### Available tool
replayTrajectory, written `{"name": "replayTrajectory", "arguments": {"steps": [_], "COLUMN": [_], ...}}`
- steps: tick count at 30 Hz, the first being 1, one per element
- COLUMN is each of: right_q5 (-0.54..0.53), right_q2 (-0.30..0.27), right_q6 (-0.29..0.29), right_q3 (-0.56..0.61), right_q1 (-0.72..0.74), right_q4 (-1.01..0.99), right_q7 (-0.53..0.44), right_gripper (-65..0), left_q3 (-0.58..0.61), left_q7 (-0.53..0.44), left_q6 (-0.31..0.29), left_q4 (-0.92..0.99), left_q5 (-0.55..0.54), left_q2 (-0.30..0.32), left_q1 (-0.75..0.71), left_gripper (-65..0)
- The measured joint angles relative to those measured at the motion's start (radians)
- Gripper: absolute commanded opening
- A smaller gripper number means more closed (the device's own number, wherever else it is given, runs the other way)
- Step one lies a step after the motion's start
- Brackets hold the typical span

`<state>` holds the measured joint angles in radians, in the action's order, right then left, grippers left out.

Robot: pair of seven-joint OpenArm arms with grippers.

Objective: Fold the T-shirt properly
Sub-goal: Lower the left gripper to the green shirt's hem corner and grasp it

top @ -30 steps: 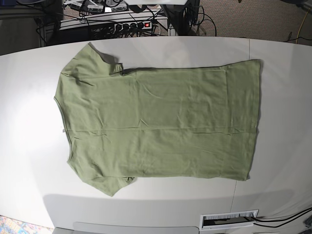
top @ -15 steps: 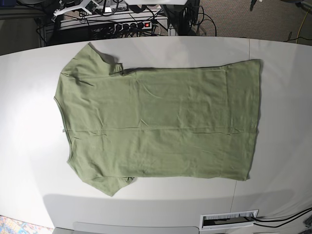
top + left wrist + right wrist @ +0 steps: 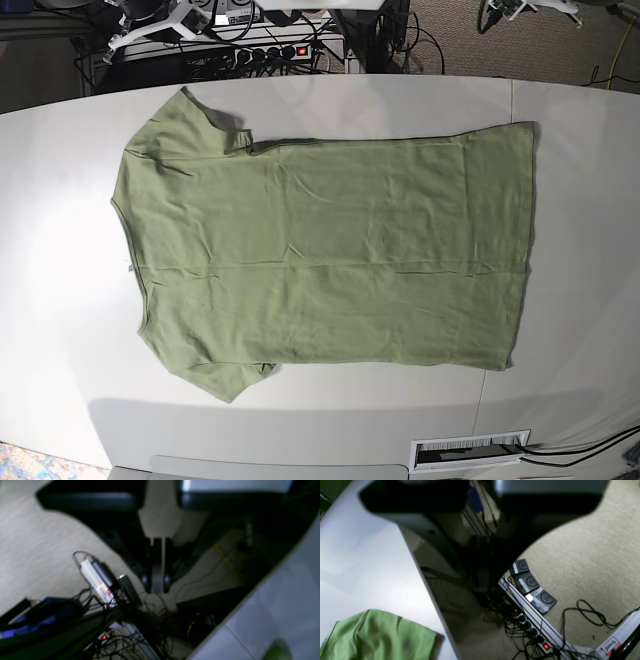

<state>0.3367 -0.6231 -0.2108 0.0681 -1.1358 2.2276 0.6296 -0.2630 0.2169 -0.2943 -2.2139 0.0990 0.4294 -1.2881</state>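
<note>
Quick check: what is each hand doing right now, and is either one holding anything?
Left hand: closed, holding nothing.
Right hand: closed, holding nothing.

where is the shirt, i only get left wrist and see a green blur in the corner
Observer: The T-shirt lies spread out on the white table, collar end toward the base view's left.
Operator: anything on top of it
Observer: No, the base view shows nothing lying on it or touching it.
Operator: what does right wrist show
Observer: One part of the T-shirt near the table's edge, and a power strip with a red light on the carpet beyond.
</note>
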Motion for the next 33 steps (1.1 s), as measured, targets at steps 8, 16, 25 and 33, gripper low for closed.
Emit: {"name": "replayTrajectory", "arguments": {"steps": [8, 16, 25, 33], "right_q5": [0.06, 0.111, 0.154, 0.19], "right_q2": [0.0, 0.0, 0.0, 0.0], "right_q6": [0.0, -0.003, 0.0, 0.0], "right_q3": [0.0, 0.0, 0.0, 0.0], "right_q1": [0.022, 0.05, 0.095, 0.103], "right_q4": [0.044, 0.114, 0.114, 0.114], "right_q7": [0.044, 0.081, 0.104, 0.103], "right_gripper": [-65.0, -65.0, -65.0, -65.0], "left_q3": [-0.001, -0.001, 0.0, 0.021], "left_q7": [0.053, 0.061, 0.06, -0.004], "left_q6": [0.01, 0.01, 0.002, -0.038], "left_q4": [-0.129, -0.127, -0.127, -0.119], "left_q5": [0.087, 0.137, 0.137, 0.14], "left_q2": [0.0, 0.04, 0.037, 0.039], "left_q1": [0.0, 0.093, 0.236, 0.33], "left_gripper": [-65.0, -65.0, -65.0, -65.0]}}
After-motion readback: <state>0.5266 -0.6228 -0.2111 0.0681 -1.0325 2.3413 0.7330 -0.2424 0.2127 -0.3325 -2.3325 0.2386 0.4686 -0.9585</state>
